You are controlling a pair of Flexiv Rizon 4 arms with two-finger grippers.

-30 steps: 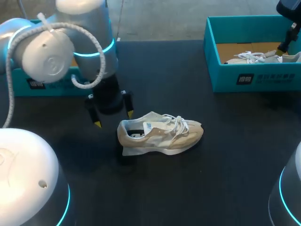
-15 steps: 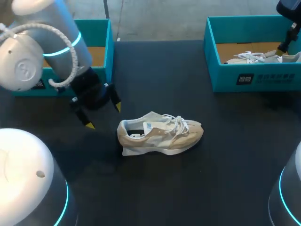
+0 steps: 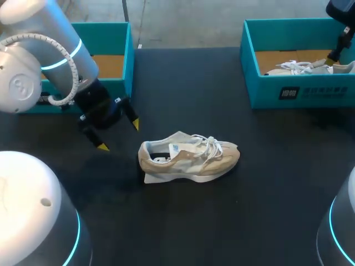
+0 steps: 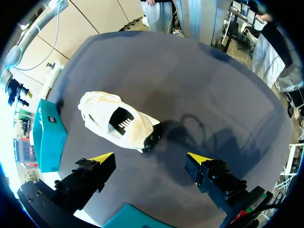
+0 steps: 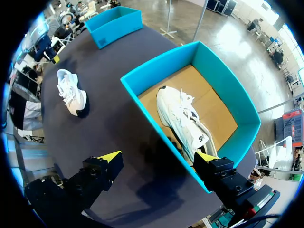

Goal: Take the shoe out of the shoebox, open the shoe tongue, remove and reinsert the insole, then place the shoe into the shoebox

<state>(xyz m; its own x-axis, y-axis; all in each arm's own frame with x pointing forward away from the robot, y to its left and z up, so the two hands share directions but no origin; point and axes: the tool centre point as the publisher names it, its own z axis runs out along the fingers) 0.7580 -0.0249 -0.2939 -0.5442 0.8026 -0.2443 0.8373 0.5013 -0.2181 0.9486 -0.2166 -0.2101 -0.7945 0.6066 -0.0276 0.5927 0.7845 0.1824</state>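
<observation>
A beige and white shoe (image 3: 188,158) (image 4: 118,123) lies on its sole mid-table, toe to the right, tongue upright behind the laces. My left gripper (image 3: 118,135) (image 4: 151,158) hovers open just left of the heel, touching nothing. A second white shoe (image 3: 310,67) (image 5: 183,118) rests inside the teal shoebox (image 3: 299,91) (image 5: 142,90) at the back right. My right gripper (image 3: 337,52) (image 5: 157,156) hangs open above that box's near wall, empty. From there the shoe on the table (image 5: 71,92) shows far off.
Another teal shoebox (image 3: 113,39) (image 5: 114,23) stands at the back left, behind my left arm. Dark tabletop (image 3: 183,221) stretches in front of the shoe and between the two boxes.
My left arm has drawn back to the left, away from the shoe's heel, with its gripper still open. The shoe and the right arm have not moved.
</observation>
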